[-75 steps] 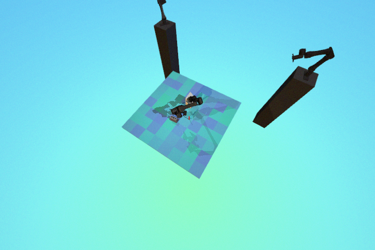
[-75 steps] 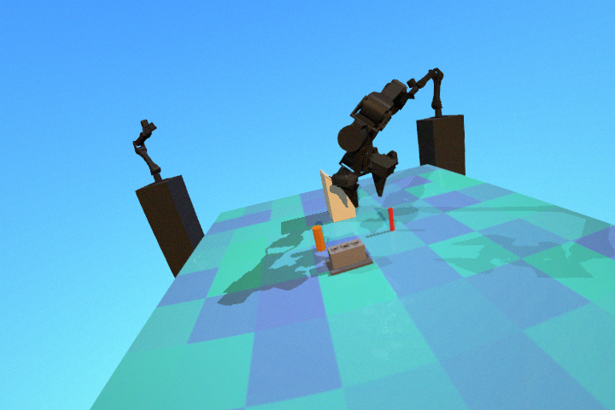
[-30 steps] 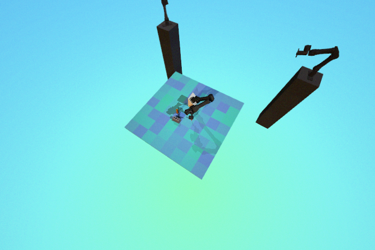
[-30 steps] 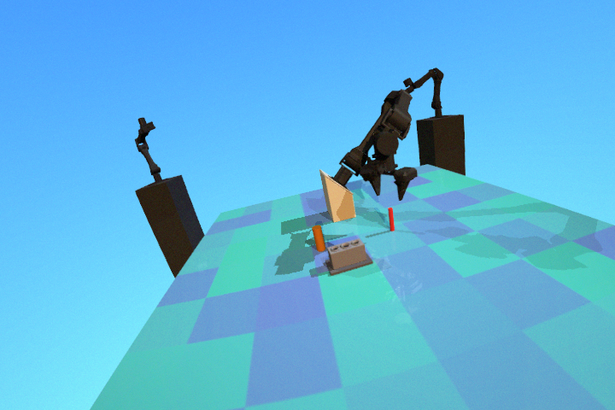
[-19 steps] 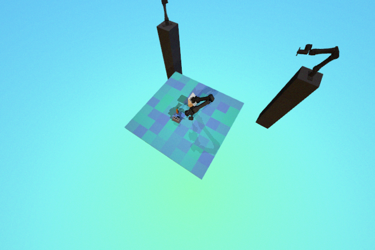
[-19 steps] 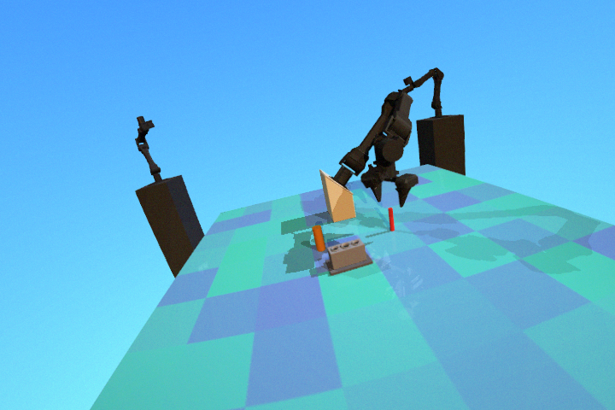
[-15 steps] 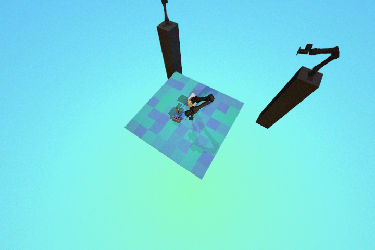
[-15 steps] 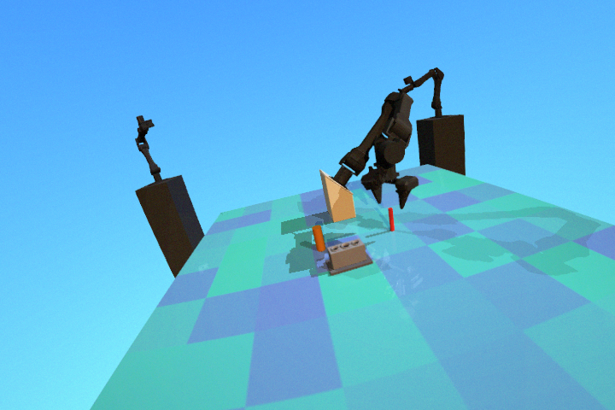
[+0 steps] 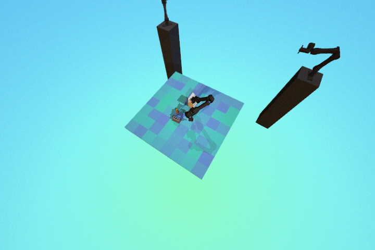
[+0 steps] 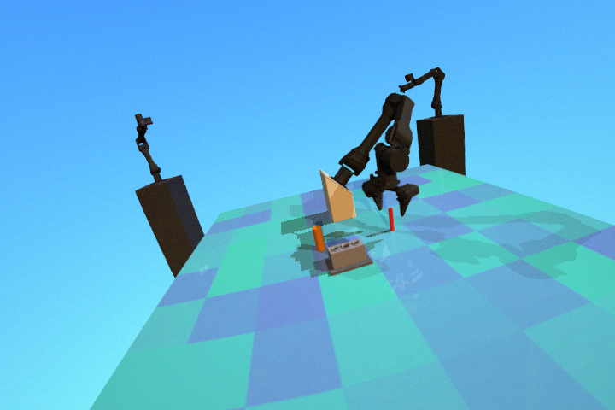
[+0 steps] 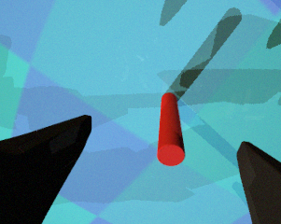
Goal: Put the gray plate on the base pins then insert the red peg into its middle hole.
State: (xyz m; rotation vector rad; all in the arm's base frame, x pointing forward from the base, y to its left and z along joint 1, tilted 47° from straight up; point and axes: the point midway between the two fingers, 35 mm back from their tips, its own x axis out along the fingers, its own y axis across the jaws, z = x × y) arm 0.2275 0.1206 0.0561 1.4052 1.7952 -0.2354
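The gray plate [image 9: 176,119] [image 10: 348,257] is a block with three holes in a row on top. It sits, looking flat, on the thin base [image 10: 368,261]; the base's pins cannot be made out. The red peg [image 10: 390,220] [image 11: 170,123] stands upright on the table, to the right of the plate in the exterior view; the arm hides it in the top view. My gripper [image 10: 391,211] [image 11: 166,135] is open and empty, pointing down above the red peg. In the wrist view the peg shows between the two fingertips, nearer the middle than either finger.
An orange peg [image 9: 177,111] [image 10: 319,238] stands close beside the plate. A tan and white slanted panel [image 9: 190,102] [image 10: 339,202] is at my arm's foot. Two other arms stand on tall dark pillars [image 9: 291,97] [image 10: 440,140] beyond the tiled table [image 9: 152,126] [image 10: 390,333].
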